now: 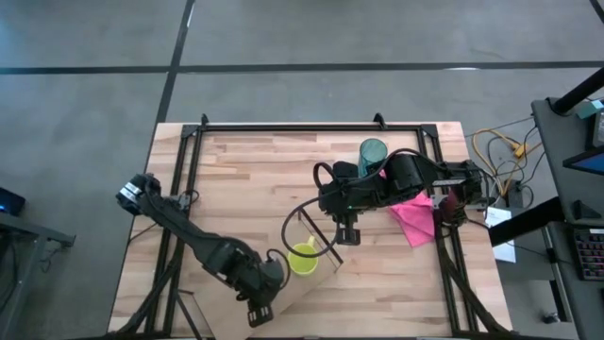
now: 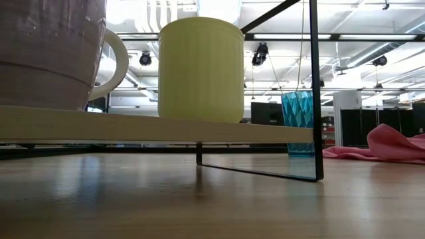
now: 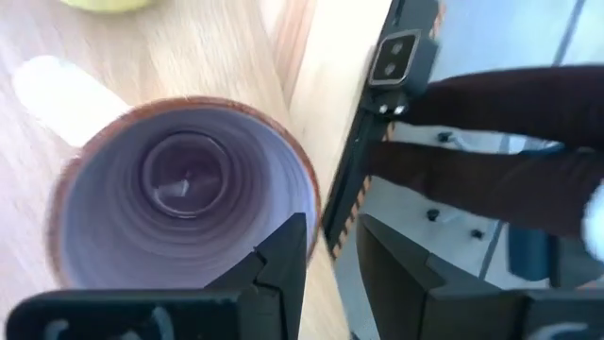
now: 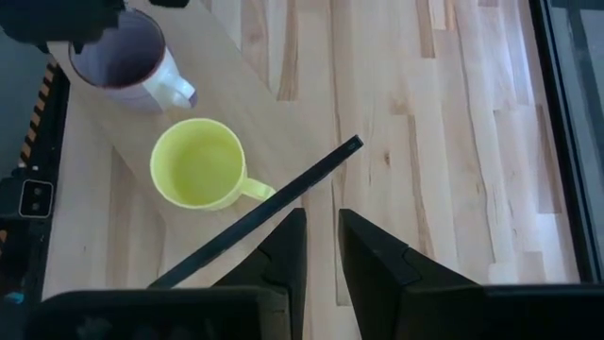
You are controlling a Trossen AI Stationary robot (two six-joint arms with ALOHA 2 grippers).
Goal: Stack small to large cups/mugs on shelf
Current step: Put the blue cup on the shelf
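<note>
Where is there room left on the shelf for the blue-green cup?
The light-wood shelf board has bare room beside the small yellow mug, toward the dark metal frame bar. The other end is crowded: the purple mug sits there under the left gripper. The teal tumbler stands on the table.

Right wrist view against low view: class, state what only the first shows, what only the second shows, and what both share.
Only the right wrist view shows the open tops and insides of the mugs, the right gripper with its jaws apart above the wooden tabletop, and the left gripper over the purple mug.

Only the low view shows the teal tumbler, the pink cloth and the room's ceiling lights.

Both show the yellow mug and purple mug standing on the shelf with its thin dark frame.
</note>
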